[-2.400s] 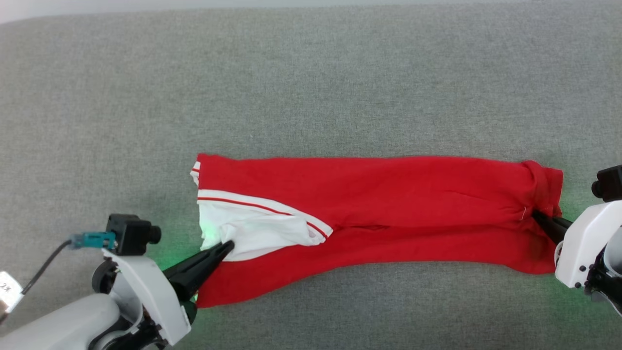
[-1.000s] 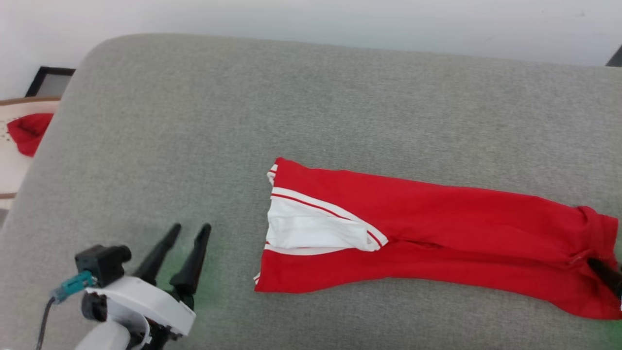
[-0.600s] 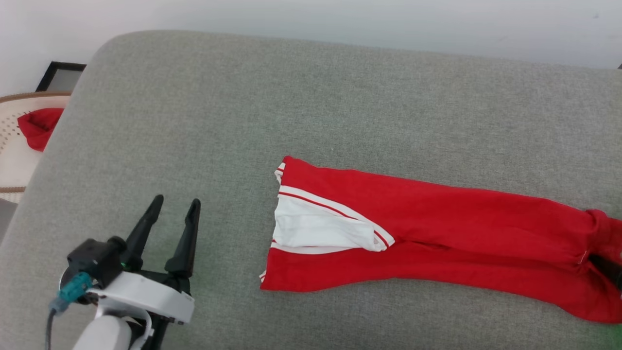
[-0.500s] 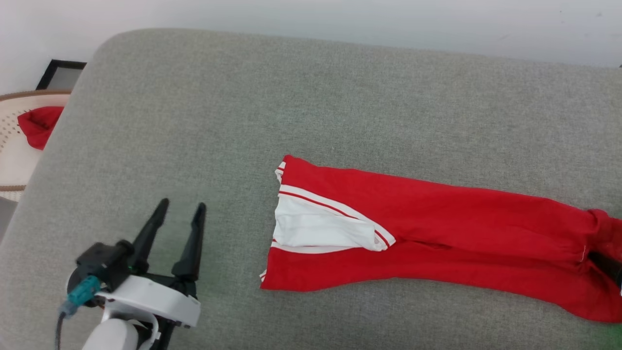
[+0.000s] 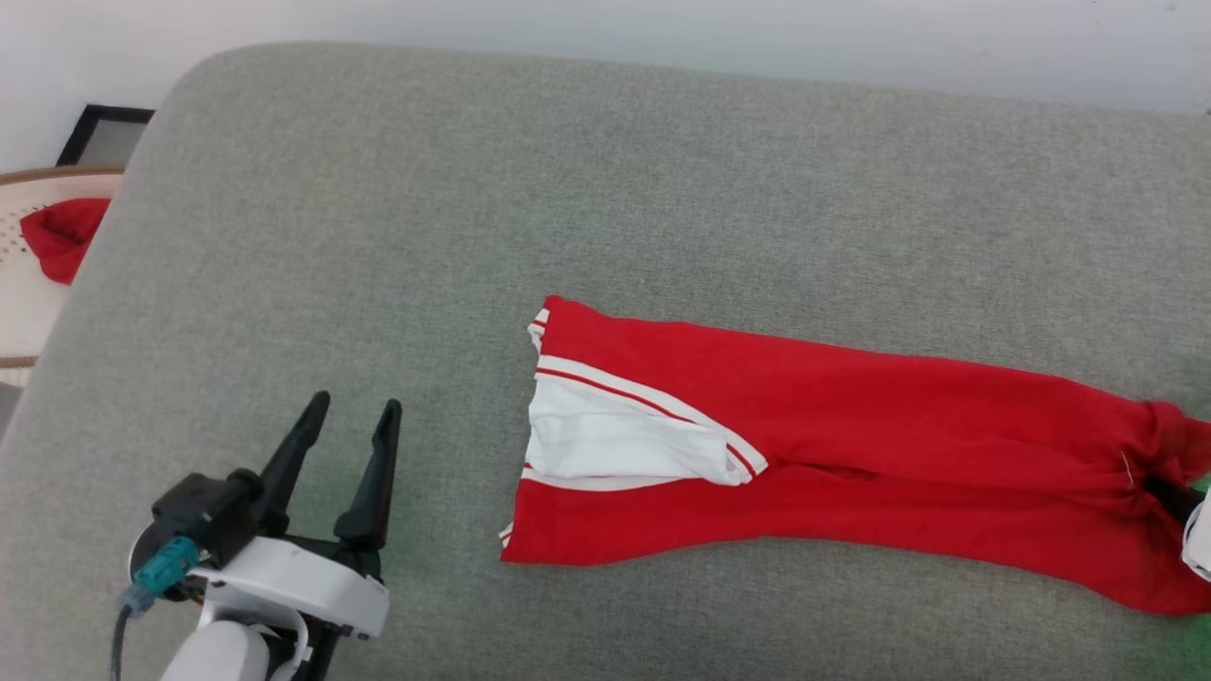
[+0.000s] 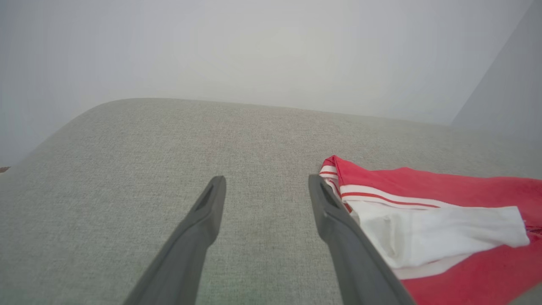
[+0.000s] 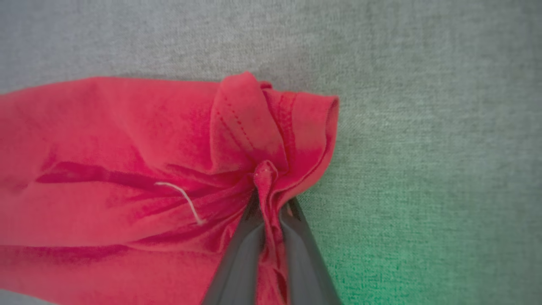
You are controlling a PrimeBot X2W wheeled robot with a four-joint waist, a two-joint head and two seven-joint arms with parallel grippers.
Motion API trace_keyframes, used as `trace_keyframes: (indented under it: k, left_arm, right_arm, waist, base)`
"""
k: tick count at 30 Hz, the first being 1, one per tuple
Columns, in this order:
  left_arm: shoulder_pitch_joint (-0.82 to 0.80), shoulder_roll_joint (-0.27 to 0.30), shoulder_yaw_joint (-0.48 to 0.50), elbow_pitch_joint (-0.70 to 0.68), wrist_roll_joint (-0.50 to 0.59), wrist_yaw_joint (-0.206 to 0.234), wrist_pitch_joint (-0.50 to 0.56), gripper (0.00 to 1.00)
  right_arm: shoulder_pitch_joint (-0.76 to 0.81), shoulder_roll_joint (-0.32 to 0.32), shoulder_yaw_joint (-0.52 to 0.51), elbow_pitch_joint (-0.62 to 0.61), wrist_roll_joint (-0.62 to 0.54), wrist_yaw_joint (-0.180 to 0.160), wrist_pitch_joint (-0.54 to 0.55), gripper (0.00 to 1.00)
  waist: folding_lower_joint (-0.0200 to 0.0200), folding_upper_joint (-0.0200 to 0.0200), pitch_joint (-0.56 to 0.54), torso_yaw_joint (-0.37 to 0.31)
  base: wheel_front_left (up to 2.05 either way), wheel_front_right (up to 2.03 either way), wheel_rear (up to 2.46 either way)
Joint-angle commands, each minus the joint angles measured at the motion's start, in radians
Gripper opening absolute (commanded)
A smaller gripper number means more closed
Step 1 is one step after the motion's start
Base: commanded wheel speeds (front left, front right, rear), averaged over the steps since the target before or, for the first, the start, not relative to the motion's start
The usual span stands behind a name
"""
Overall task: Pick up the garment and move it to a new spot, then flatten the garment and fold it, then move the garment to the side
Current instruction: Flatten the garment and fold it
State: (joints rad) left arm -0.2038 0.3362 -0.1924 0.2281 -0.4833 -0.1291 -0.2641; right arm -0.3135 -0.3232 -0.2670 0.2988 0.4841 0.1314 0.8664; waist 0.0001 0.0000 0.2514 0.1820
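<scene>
The garment (image 5: 851, 445) lies folded into a long red strip on the grey cushion (image 5: 568, 189), with its white sleeve (image 5: 615, 445) and striped trim at the left end. My left gripper (image 5: 350, 411) hovers open over bare cushion, well left of that end; in the left wrist view its fingers (image 6: 203, 220) stand apart, with the garment (image 6: 423, 220) just right of them. My right gripper (image 7: 269, 203) is shut on a pinched ridge of the garment (image 7: 127, 169) at its bunched right end. Its dark fingertips (image 5: 1168, 494) peek in at the head view's right edge.
A plain red cloth (image 5: 57, 236) lies on a pale woven seat (image 5: 24, 312) beyond the cushion's left edge, beside a dark frame (image 5: 99, 132). A white wall runs behind the cushion. Bare grey surface stretches above and left of the garment.
The right gripper has closed on the garment's right end. The left gripper let go of the white sleeve and drew back to the left, staying open. The head camera turned left.
</scene>
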Motion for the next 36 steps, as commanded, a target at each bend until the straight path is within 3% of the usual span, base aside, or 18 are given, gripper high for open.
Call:
trace_keyframes:
  k: [1, 11, 20, 25, 30, 36]
  left_arm:
    - [-0.004, 0.004, 0.004, 0.001, -0.004, -0.002, 0.001, 1.00]
    - [0.039, 0.020, 0.049, -0.034, -0.027, -0.002, 0.001, 1.00]
    - [0.039, 0.059, 0.042, -0.059, -0.032, -0.002, 0.001, 1.00]
    - [0.026, 0.073, 0.037, -0.062, -0.035, -0.002, 0.001, 1.00]
    - [0.028, 0.074, 0.032, -0.052, -0.028, -0.002, 0.001, 1.00]
    - [0.044, 0.058, 0.032, -0.038, -0.021, -0.002, 0.001, 1.00]
  right_arm:
    - [0.019, 0.020, 0.005, 0.031, 0.001, -0.001, -0.002, 0.00]
    - [-0.011, -0.028, -0.085, -0.003, 0.003, -0.001, -0.113, 0.00]
    - [0.035, -0.115, -0.280, -0.019, -0.057, -0.001, -0.180, 0.00]
    - [0.035, -0.118, -0.362, -0.028, -0.091, -0.001, -0.197, 0.00]
    - [0.062, -0.094, -0.301, -0.079, -0.081, -0.001, -0.188, 0.00]
    - [0.104, -0.065, -0.143, -0.224, -0.018, -0.001, -0.142, 0.00]
  waist:
    - [-0.0001, 0.0000, -0.002, -0.007]
    - [-0.0001, 0.0000, 0.009, -0.081]
    - [-0.0001, 0.0000, 0.029, -0.117]
    - [-0.0001, 0.0000, 0.035, -0.128]
    - [-0.0001, 0.0000, 0.023, -0.138]
    - [-0.0001, 0.0000, -0.006, -0.147]
  base:
    - [0.00, 0.00, 0.00]
    - [0.00, 0.00, 0.00]
    - [0.00, 0.00, 0.00]
    - [0.00, 0.00, 0.00]
    - [0.00, 0.00, 0.00]
    - [0.00, 0.00, 0.00]
